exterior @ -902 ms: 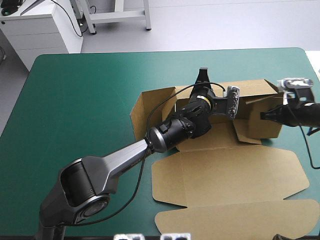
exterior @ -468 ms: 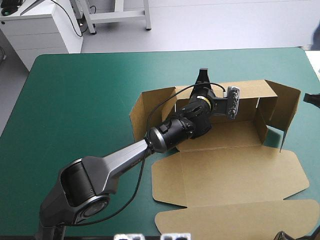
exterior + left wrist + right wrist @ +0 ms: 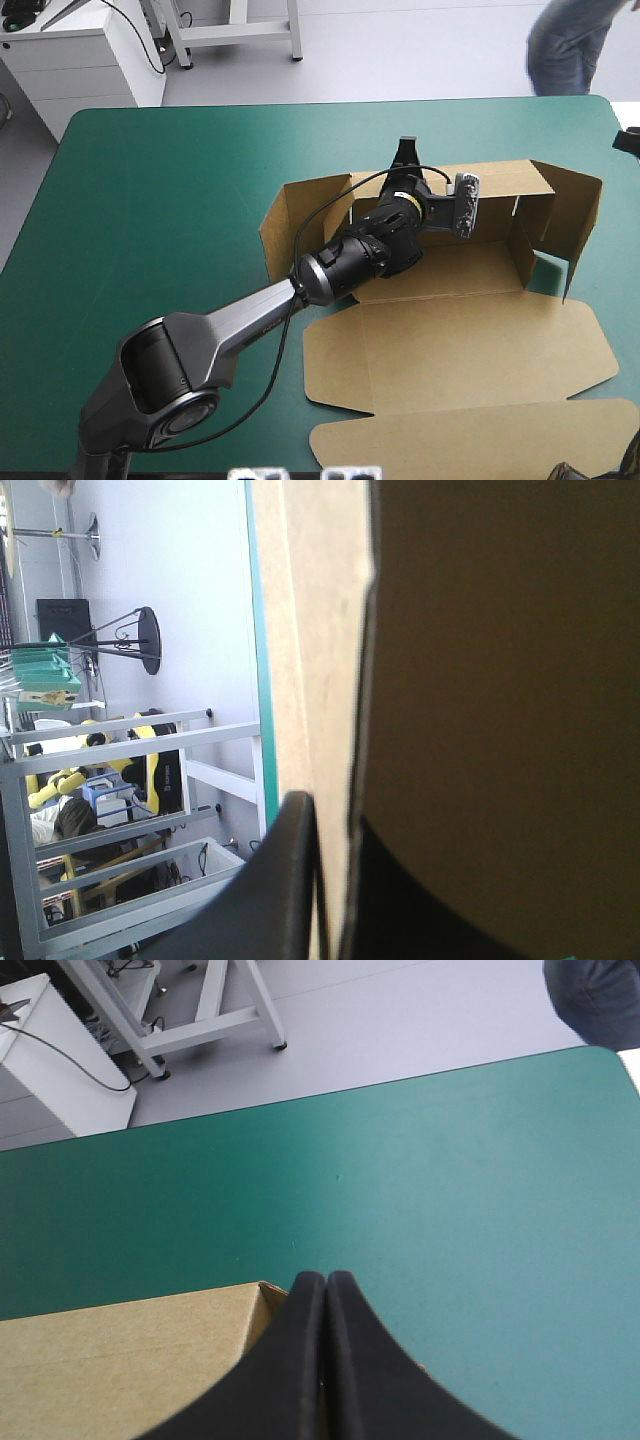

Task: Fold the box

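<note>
Box (image 3: 455,345): brown, far and right walls raised, lid flat on the near side. Left gripper (image 3: 335,820) pinches its far wall. Right gripper (image 3: 327,1285) is pressed together.

— What else was there to see?
— The table (image 3: 150,200), with a teal-green cover (image 3: 450,1190) over its whole top.
— How did the cover lie?
— Flat and smooth, out to the far edge, where both corners were rounded.
— And in the wrist views?
— A broad plain stretch in the right one, a thin strip in the left.
</note>
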`<state>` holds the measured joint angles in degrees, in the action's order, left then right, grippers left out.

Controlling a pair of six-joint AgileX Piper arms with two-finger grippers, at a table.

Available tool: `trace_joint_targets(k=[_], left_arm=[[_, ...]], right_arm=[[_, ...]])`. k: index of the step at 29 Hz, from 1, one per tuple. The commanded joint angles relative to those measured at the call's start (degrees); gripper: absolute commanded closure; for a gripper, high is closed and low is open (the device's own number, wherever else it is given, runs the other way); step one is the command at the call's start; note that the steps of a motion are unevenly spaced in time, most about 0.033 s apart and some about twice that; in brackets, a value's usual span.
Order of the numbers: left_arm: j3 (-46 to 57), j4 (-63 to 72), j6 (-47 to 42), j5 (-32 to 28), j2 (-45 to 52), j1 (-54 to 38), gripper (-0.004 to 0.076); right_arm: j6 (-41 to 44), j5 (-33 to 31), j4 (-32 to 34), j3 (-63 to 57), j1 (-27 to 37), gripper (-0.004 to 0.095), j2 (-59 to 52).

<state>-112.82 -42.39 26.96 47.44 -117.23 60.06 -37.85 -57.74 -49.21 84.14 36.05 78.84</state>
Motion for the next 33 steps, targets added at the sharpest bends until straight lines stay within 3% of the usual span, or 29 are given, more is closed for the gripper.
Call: trace_joint_targets(k=[1,8,13,21,33], left_arm=[[-0.7,1.8,0.0,-1.9,2.8,0.8,0.0732],[-0.7,1.8,0.0,-1.9,2.8,0.8,0.0732],[-0.7,1.8,0.0,-1.9,2.8,0.8,0.0732],[-0.7,1.5,0.0,-1.9,2.8,0.8,0.0732],[-0.7,1.5,0.0,-1.7,2.8,0.8,0.0732]], right_arm=[[-0.8,-2.4,-3.8,5.7,0.2,0.0926,3.4],[0.0,-10.3,-3.8,12.6,0.2,0.0926,11.5],[0.0,-11.0,-3.2,14.6,-1.1,0.0926,15.8],[1.6,-10.3,7.9,15.4,-7.8,0.0926,19.4],[3.9,-13.9,13.3,12.7,-8.3,0.0926,18.0]])
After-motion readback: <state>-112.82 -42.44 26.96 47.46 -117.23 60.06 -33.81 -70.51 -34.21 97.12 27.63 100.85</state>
